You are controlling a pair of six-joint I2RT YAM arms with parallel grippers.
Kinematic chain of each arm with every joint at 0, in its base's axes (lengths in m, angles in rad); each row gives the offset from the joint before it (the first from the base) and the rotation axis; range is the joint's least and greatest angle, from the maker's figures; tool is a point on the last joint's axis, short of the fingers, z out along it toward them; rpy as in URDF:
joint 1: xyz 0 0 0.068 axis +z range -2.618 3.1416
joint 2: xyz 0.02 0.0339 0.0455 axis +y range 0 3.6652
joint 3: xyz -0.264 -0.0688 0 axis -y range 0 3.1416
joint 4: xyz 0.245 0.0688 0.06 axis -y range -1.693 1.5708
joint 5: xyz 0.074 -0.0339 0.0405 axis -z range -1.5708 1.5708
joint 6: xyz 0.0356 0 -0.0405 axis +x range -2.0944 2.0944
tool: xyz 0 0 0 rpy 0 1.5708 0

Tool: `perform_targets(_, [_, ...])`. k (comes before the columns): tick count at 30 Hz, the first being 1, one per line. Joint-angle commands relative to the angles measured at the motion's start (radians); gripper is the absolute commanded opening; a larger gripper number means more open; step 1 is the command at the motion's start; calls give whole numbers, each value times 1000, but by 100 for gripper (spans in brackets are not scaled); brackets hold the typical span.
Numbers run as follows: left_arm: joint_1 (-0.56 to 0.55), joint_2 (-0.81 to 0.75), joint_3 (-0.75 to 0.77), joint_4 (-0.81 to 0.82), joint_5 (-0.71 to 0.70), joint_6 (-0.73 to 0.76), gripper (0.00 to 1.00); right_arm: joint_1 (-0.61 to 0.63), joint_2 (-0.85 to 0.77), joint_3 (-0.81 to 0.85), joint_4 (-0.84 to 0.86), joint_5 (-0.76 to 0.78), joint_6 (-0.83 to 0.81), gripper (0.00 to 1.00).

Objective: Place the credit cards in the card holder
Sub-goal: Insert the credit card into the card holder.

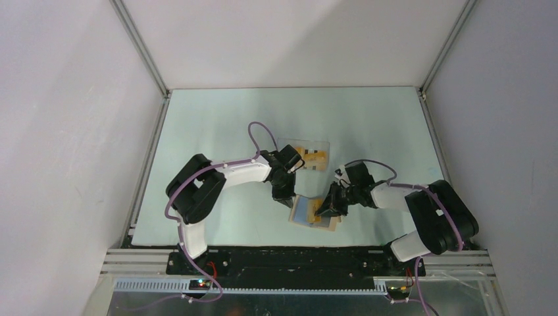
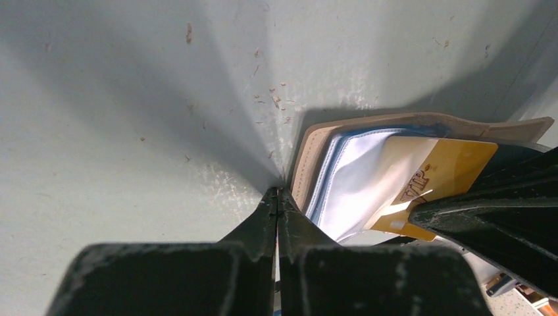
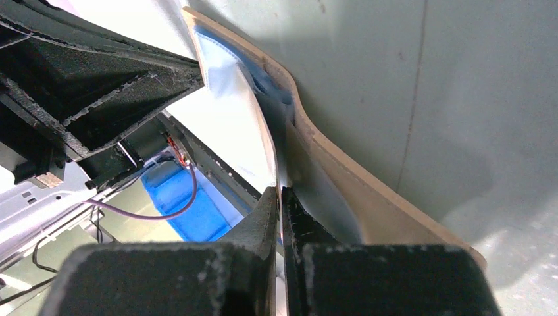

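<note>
table (image 1: 224,125): pale surface carrying all items. clear tray (image 1: 322,145): beyond the grippers, holding orange credit cards (image 1: 314,157). card holder (image 2: 342,164): lies open near the table's front edge, blue panels up, between the two grippers. left gripper (image 2: 278,195): jaws closed, nothing seen between them, tips down at the holder's edge. right gripper (image 1: 326,210): jaws closed on one yellow card (image 2: 454,168) lying across the holder's inner panel; whether it is in a pocket cannot be told.

arms (image 1: 230,174) blk+wht | cables (image 1: 261,124) purple | L claw (image 2: 277,197), R claw (image 3: 279,197) blk, dusty
</note>
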Motion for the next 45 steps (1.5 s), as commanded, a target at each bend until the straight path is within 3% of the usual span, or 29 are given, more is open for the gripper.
perform_targets(1, [-8,17,0,10,8,-17,0,37,-9,-6,80,108,38,0])
perform_targets(9, [-8,5,-9,11,-1,-19,0,81,-43,-8,9,157,22,10])
perform_targets(10, [-9,6,-9,11,-2,-20,0,81,-67,-8,-9,163,10,21])
perform_targets(14, [-8,7,-9,10,-1,-19,0,85,-133,-1,-107,192,-20,45])
perform_targets(19, [-9,10,-3,10,1,-16,0,93,-137,11,-115,201,-38,64])
perform_targets(27, [-9,14,-1,10,4,-17,0,125,22,68,-32,128,-29,67])
perform_targets(38, [-10,16,1,11,7,-14,0,184,89,179,20,84,-85,64])
perform_targets(45, [-10,2,-3,10,3,-10,0,238,53,304,-198,201,-202,64])
